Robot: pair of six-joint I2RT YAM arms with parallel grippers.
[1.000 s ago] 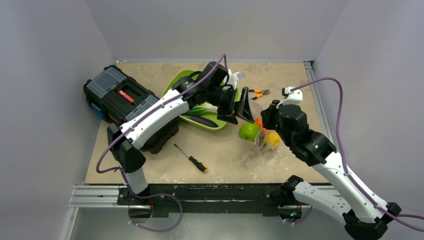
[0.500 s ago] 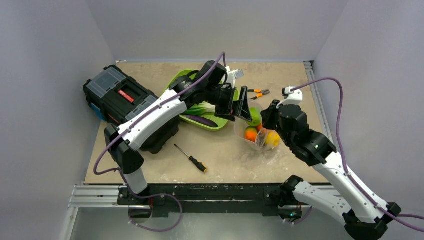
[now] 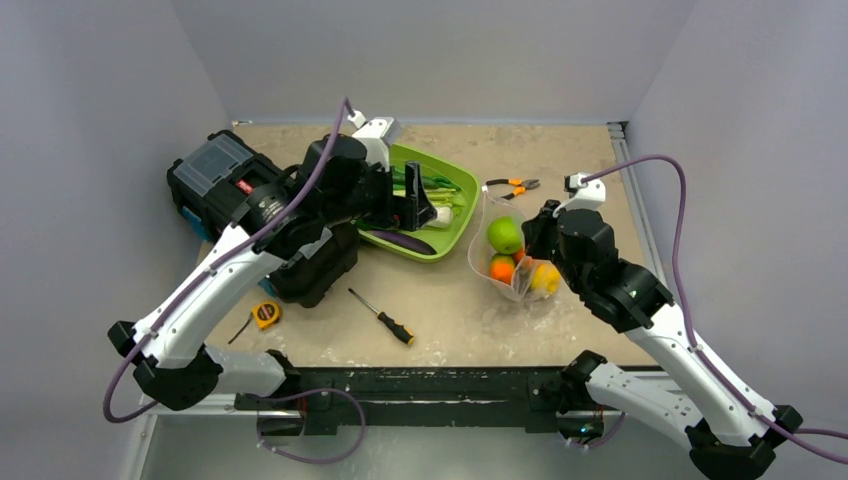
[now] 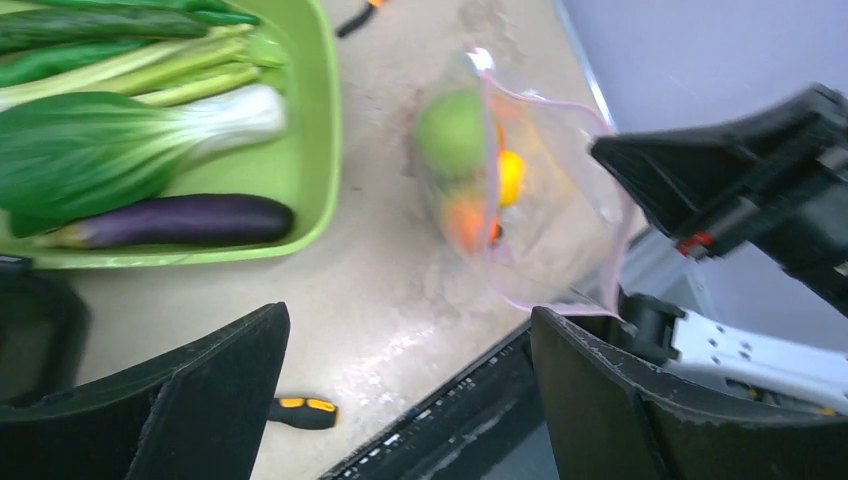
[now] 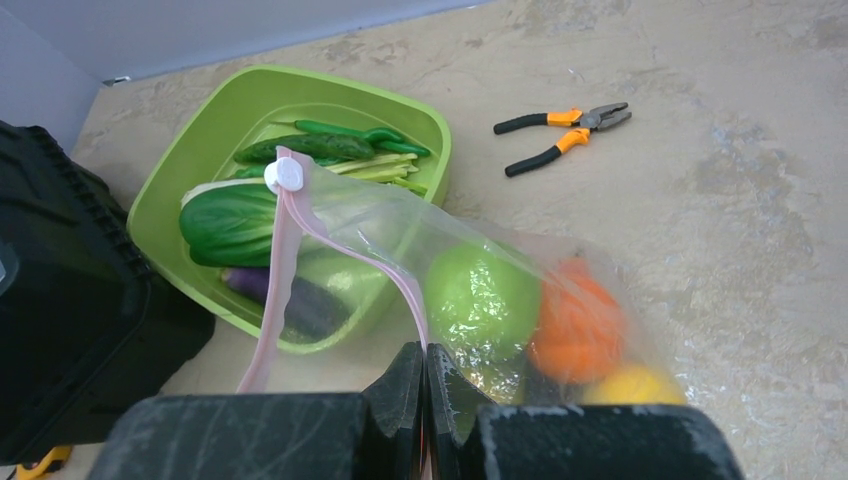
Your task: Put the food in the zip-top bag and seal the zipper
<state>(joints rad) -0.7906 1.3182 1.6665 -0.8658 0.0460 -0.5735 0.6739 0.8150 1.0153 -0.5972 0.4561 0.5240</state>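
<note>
The right fingers (image 5: 425,392) are clenched on the near edge of the zip-top bag (image 5: 380,225), centre-right in the top view. The green fruit (image 5: 482,300), orange (image 5: 577,325) and lemon (image 5: 630,385) lie inside it, just beyond the fingertips. The left fingers (image 4: 215,395) are spread and empty at upper centre by the tray (image 5: 190,150), apart from the bag.

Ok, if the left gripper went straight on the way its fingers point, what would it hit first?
Probably bare table between the lime-green tray and the zip-top bag. The left gripper is open and empty. Depth is unclear, so it could brush the bag.
</note>
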